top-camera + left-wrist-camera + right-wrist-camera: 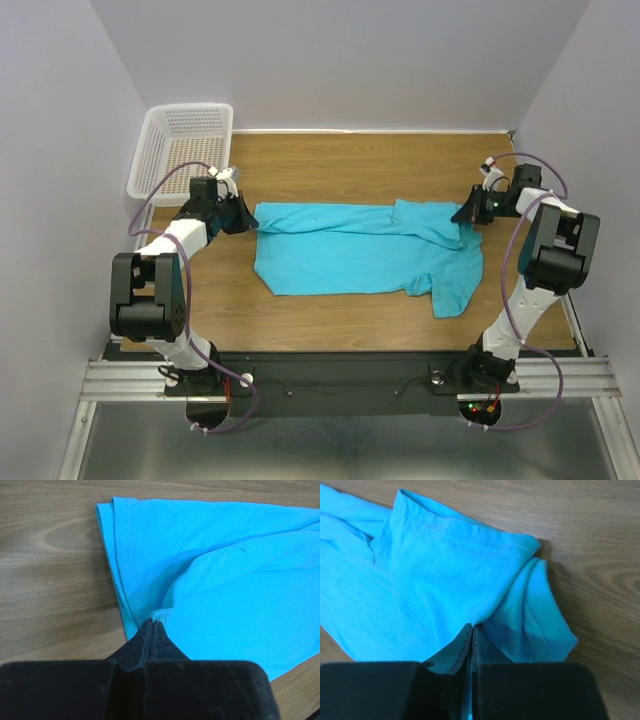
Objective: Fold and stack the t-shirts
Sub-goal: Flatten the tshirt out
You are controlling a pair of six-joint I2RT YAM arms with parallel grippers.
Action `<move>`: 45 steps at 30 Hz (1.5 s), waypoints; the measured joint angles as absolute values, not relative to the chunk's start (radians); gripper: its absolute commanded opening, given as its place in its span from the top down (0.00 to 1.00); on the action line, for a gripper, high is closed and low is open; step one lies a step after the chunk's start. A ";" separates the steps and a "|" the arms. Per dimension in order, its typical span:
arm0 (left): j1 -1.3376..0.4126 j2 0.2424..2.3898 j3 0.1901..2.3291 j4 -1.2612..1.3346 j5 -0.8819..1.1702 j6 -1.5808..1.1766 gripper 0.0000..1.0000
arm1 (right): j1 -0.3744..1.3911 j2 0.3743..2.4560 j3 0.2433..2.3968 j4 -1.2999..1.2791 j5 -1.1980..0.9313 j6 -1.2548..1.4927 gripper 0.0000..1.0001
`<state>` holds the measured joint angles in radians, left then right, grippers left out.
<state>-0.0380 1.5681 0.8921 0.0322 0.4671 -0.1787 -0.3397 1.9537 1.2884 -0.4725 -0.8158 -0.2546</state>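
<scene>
Left wrist view is showing what the top one is hiding: my left gripper is pinching the t-shirt at its edge, fingers pressed together. My right gripper is nipping a sleeve likewise (cloth peeking between the tips). Both arms are reaching low, the t-shirt lying spread between them on the table; the white basket is sitting far-left.

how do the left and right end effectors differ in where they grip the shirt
The left end effector pinches the t-shirt at its straight-hemmed end; the right end effector pinches the opposite end, by the sleeves. The left one sits near the white basket; the right one is far from it. Both are shut on the cloth.
</scene>
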 measured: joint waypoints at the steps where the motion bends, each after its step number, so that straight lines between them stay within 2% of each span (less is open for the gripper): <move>1: -0.038 1.568 0.896 0.030 0.467 -0.177 1.00 | -0.340 1.954 1.296 -0.474 -0.822 -0.253 1.00; 11: -0.037 1.608 1.120 -0.003 0.440 -0.165 1.00 | -0.340 1.943 1.548 -0.503 -0.871 -0.213 1.00; 19: -0.037 1.736 1.376 0.077 0.410 -0.171 1.00 | -0.331 1.978 1.906 -0.502 -0.919 -0.231 0.99; 30: -0.035 1.724 1.413 0.218 0.332 -0.205 1.00 | -0.319 2.031 2.211 -0.509 -0.993 -0.252 0.99; 37: -0.024 1.461 1.310 0.369 0.257 -0.238 1.00 | -0.319 1.954 2.310 -0.517 -0.958 -0.260 0.99; 45: -0.024 1.122 1.275 0.536 0.153 -0.245 1.00 | -0.319 1.715 2.412 -0.478 -0.803 -0.197 0.99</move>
